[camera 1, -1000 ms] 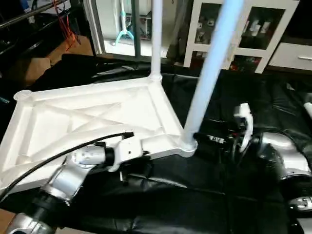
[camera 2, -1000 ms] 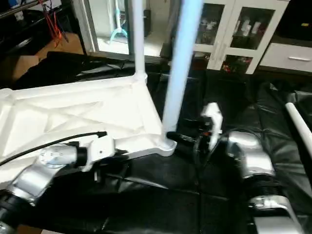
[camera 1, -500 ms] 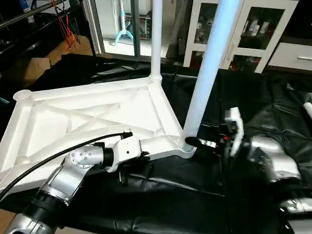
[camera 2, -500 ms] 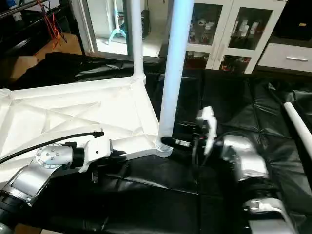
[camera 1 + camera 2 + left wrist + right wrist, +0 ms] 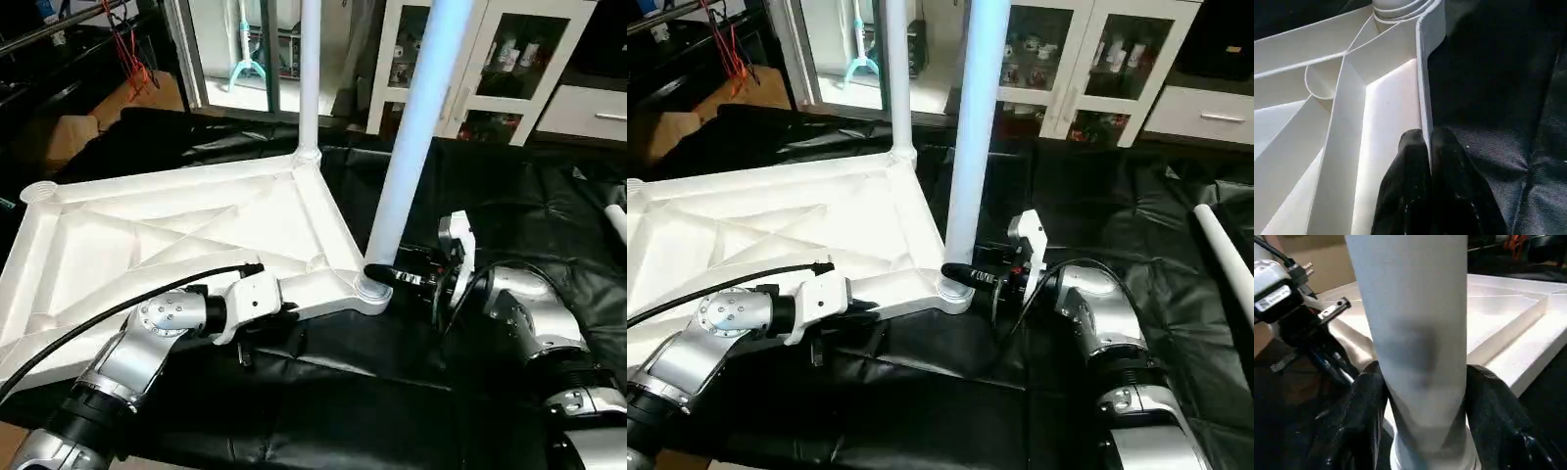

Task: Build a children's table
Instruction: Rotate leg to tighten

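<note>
The white plastic rectangular tabletop (image 5: pixel 176 235) lies upside down, its X-ribbed underside facing up, across the left and centre of the head views on a black crinkled cloth (image 5: pixel 411 392). Two long white tapered tubular legs stand upright in its round corner sockets: the near leg (image 5: pixel 411 127) rises from the socket at the centre of the frame, and the far leg (image 5: pixel 310 69) rises from the corner behind it, toward the upper centre. An empty round socket (image 5: pixel 39 192) sits at the tabletop's upper-left corner.

The right gripper (image 5: pixel 965 275), reaching in from the lower right, has its two black fingers (image 5: pixel 1364 416) closed around the base of the near leg just above the socket, one finger on each side of the tube. The left gripper (image 5: pixel 1426 147), coming from the lower left, is pinched narrow on the tabletop's thin side wall at its near edge, one finger inside the rim and one outside.

Another white tube (image 5: pixel 1225 255) lies on the cloth at the right edge. White glass-door cabinets (image 5: pixel 509 59) stand at the upper right.
</note>
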`<state>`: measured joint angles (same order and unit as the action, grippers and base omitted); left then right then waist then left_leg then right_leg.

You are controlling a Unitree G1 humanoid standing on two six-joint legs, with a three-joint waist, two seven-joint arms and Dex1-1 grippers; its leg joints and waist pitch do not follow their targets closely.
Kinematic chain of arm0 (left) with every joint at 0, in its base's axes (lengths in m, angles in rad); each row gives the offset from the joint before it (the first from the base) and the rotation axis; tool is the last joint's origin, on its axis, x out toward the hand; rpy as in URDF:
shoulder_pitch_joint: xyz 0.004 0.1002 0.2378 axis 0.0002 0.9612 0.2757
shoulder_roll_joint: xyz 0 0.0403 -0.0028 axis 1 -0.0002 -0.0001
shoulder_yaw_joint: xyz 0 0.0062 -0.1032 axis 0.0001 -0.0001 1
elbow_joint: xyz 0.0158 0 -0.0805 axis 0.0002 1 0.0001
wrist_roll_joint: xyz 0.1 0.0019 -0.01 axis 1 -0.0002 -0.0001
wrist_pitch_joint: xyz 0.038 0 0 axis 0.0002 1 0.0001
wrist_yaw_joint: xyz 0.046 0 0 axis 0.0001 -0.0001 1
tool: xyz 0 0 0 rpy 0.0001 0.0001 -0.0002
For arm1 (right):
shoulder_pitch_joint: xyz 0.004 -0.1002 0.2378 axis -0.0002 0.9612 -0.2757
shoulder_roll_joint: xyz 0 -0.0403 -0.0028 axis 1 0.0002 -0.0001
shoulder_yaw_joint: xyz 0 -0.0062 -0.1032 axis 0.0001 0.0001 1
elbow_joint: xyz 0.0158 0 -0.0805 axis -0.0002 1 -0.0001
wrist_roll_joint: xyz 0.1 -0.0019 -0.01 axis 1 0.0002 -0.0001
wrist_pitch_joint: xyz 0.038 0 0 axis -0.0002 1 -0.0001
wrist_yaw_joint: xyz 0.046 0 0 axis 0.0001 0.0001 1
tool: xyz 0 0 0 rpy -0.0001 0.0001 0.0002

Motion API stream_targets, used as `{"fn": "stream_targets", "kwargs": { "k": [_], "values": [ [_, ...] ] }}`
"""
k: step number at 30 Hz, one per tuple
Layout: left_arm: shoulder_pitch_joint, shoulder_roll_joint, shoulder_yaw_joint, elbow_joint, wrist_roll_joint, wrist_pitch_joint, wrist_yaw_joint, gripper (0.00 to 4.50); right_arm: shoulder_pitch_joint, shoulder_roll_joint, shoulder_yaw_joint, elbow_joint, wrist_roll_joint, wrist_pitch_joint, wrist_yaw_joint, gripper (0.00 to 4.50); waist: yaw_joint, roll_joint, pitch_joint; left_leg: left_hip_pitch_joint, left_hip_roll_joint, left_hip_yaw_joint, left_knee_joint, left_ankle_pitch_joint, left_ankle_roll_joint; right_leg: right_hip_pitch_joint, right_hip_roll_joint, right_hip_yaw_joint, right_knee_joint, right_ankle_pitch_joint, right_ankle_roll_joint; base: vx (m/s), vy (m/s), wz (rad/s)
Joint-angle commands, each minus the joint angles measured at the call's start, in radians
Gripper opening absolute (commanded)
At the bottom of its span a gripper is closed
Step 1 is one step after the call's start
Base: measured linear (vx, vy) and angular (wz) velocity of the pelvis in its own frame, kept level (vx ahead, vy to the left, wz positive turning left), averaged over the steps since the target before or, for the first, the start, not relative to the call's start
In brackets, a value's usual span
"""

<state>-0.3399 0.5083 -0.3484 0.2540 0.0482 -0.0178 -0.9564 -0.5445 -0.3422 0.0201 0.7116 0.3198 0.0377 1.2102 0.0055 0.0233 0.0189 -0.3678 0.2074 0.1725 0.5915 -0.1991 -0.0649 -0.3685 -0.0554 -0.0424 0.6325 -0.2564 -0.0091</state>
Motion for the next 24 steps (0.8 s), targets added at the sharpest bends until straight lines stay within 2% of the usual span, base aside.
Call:
{"fn": "stream_targets", "kwargs": {
  "k": [1,2,3,4,6,7,9,11,12,13,15,18,19,20,21,22,23,24],
  "values": [
    [0.025,0.011,-0.040,0.026,0.054,0.033,-0.004,0.00,-0.017,-0.002,-0.031,0.046,-0.031,-0.003,-0.130,2.01,0.008,-0.001,-0.043,0.008,0.028,-0.004,-0.057,-0.077,0.078,0.040,-0.069,0.036,-0.061,0.165,-0.279,0.000,0.000,0.00],
    [0.004,-0.016,-0.038,0.038,0.088,0.099,0.061,0.00,-0.013,0.030,-0.042,0.057,-0.049,0.004,-0.247,1.99,0.006,-0.002,-0.042,0.008,0.028,-0.004,-0.058,-0.079,0.078,0.040,-0.069,0.036,-0.062,0.162,-0.280,0.000,0.000,0.00],
    [-0.012,-0.045,-0.035,0.044,0.108,0.160,0.116,0.00,-0.010,0.062,-0.058,0.062,-0.054,0.019,-0.349,1.99,0.004,0.003,-0.040,0.014,0.029,-0.005,-0.061,-0.084,0.059,0.035,-0.071,0.038,-0.065,0.133,-0.279,0.000,0.000,0.00],
    [-0.026,-0.076,-0.030,0.048,0.118,0.212,0.161,0.00,-0.011,0.093,-0.075,0.070,-0.057,0.026,-0.438,1.98,0.002,0.001,-0.039,0.014,0.029,-0.005,-0.063,-0.090,0.044,0.036,-0.072,0.039,-0.067,0.112,-0.277,0.000,0.000,0.00],
    [-0.040,-0.108,-0.026,0.051,0.123,0.257,0.198,0.00,-0.012,0.119,-0.087,0.081,-0.066,0.023,-0.523,1.97,0.002,0.002,-0.038,0.015,0.030,-0.004,-0.064,-0.086,0.029,0.035,-0.073,0.041,-0.067,0.105,-0.275,0.000,0.000,0.00],
    [-0.074,-0.186,-0.017,0.066,0.133,0.348,0.288,0.00,-0.009,0.174,-0.103,0.110,-0.091,0.009,-0.692,1.97,0.003,0.001,-0.041,0.014,0.027,-0.005,-0.063,-0.086,0.022,0.039,-0.072,0.040,-0.067,0.104,-0.273,0.000,0.000,0.00],
    [-0.108,-0.268,-0.006,0.088,0.131,0.416,0.366,0.00,-0.002,0.231,-0.122,0.138,-0.097,-0.009,-0.829,1.96,0.003,0.002,-0.042,0.018,0.029,-0.002,-0.064,-0.074,0.004,0.036,-0.074,0.044,-0.068,0.128,-0.275,0.000,0.000,0.00],
    [-0.141,-0.337,-0.012,0.115,0.129,0.445,0.411,0.00,-0.003,0.289,-0.160,0.173,-0.080,-0.038,-0.961,1.96,0.006,0.001,-0.041,0.015,0.026,-0.002,-0.063,-0.077,0.006,0.036,-0.075,0.045,-0.070,0.137,-0.270,0.000,0.000,0.00],
    [-0.159,-0.376,-0.025,0.133,0.129,0.443,0.423,0.00,-0.007,0.323,-0.179,0.193,-0.065,-0.053,-1.021,1.95,0.011,0.004,-0.042,0.017,0.025,-0.004,-0.063,-0.080,0.004,0.038,-0.074,0.043,-0.071,0.134,-0.263,0.000,0.000,0.00],
    [-0.169,-0.400,-0.034,0.142,0.131,0.442,0.429,0.00,-0.009,0.345,-0.190,0.204,-0.057,-0.061,-1.057,1.95,0.015,0.000,-0.039,0.017,0.024,-0.003,-0.065,-0.117,0.003,0.037,-0.074,0.044,-0.078,0.092,-0.249,0.000,0.000,0.00],
    [-0.180,-0.440,-0.067,0.159,0.127,0.376,0.403,0.00,-0.016,0.380,-0.184,0.218,-0.054,-0.075,-1.061,1.95,0.021,0.001,-0.038,0.016,0.024,-0.004,-0.068,-0.143,0.003,0.035,-0.073,0.044,-0.083,0.059,-0.227,0.000,0.000,0.00],
    [-0.161,-0.416,-0.111,0.144,0.140,0.296,0.339,0.00,-0.027,0.377,-0.165,0.210,-0.060,-0.078,-0.987,1.95,0.023,0.003,-0.038,0.016,0.026,-0.007,-0.072,-0.175,-0.008,0.036,-0.073,0.043,-0.084,0.037,-0.206,0.000,0.000,0.00],
    [-0.141,-0.372,-0.130,0.124,0.153,0.261,0.302,0.00,-0.032,0.354,-0.155,0.186,-0.055,-0.086,-0.893,1.95,0.022,0.002,-0.039,0.013,0.025,-0.010,-0.073,-0.182,-0.004,0.038,-0.072,0.042,-0.083,0.040,-0.201,0.000,0.000,0.00],
    [-0.141,-0.372,-0.130,0.124,0.153,0.261,0.302,0.00,-0.032,0.354,-0.155,0.186,-0.055,-0.086,-0.893,1.95,0.021,0.002,-0.040,0.010,0.026,-0.010,-0.072,-0.173,0.001,0.040,-0.073,0.042,-0.081,0.062,-0.199,0.000,0.000,0.00],
    [-0.087,-0.260,-0.142,0.074,0.149,0.166,0.207,0.00,-0.028,0.254,-0.096,0.135,-0.097,-0.153,-0.692,2.30,0.021,0.011,-0.042,0.011,0.026,-0.010,-0.071,-0.148,0.002,0.039,-0.073,0.042,-0.077,0.100,-0.204,0.000,0.000,0.00],
    [-0.085,-0.255,-0.142,0.072,0.149,0.162,0.203,0.00,-0.028,0.250,-0.094,0.133,-0.099,-0.156,-0.684,2.30,0.023,0.001,-0.046,0.001,0.024,-0.013,-0.064,-0.130,0.017,0.052,-0.072,0.039,-0.074,0.146,-0.198,0.000,0.000,0.00],
    [-0.058,-0.198,-0.133,0.051,0.135,0.121,0.156,0.00,-0.026,0.188,-0.075,0.117,-0.109,-0.180,-0.590,2.65,0.021,-0.001,-0.045,-0.003,0.021,-0.013,-0.064,-0.127,0.026,0.054,-0.068,0.037,-0.074,0.160,-0.194,0.000,0.000,0.00],
    [-0.022,-0.133,-0.108,0.022,0.106,0.090,0.100,0.00,-0.027,0.108,-0.077,0.099,-0.092,-0.175,-0.467,2.65,0.017,-0.002,-0.043,0.000,0.023,-0.009,-0.063,-0.141,0.045,0.045,-0.070,0.037,-0.076,0.152,-0.201,0.000,0.000,0.00]
  ]
}}
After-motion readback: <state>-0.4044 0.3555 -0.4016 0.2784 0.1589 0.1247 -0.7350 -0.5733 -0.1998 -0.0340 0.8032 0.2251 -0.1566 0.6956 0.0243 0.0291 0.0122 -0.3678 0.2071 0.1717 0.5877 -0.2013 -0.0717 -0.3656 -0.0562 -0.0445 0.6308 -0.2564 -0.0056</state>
